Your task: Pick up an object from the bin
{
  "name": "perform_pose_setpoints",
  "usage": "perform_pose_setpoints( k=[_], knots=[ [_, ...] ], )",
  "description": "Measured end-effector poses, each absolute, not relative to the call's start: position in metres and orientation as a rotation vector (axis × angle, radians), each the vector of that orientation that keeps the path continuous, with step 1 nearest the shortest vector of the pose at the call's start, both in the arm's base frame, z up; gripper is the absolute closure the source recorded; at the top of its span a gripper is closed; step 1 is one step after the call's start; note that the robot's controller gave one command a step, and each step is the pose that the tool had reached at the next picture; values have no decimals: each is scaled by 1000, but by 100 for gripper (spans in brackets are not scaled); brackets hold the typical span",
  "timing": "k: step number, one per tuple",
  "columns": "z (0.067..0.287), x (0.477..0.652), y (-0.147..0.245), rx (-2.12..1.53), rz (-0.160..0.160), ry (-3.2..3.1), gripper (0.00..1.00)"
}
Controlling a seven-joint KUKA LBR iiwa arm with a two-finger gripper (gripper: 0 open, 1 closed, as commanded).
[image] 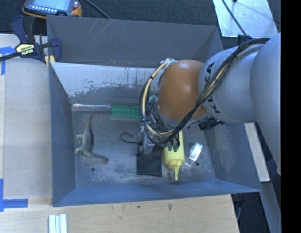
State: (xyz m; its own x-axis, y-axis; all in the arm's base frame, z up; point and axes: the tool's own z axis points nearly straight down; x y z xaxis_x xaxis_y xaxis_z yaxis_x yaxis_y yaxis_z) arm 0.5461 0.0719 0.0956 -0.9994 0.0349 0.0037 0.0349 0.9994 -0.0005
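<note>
Lying just beside the gripper (148, 141), a yellow plastic bottle (173, 157) is judged light, stiff, slippery, best taken across its body; gripper opening cannot be told.

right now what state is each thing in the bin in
grey lizard toy: lying flat at the left, apart from the rest
green block: lying at the back, right end hidden by the arm
black flat piece: lying flat, just below the gripper
yellow bottle: on its side, nozzle toward the front
clear wrapper: loose, right of the bottle
gripper: lowered among them
</note>
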Motion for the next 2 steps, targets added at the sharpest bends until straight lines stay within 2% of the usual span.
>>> perform_pose_setpoints(
  k=[1, 2],
  knots=[
    [116, 549, 72, -55, -1, -3146, 100],
    [126, 549, 72, -56, -1, -3148, 100]
  ],
)
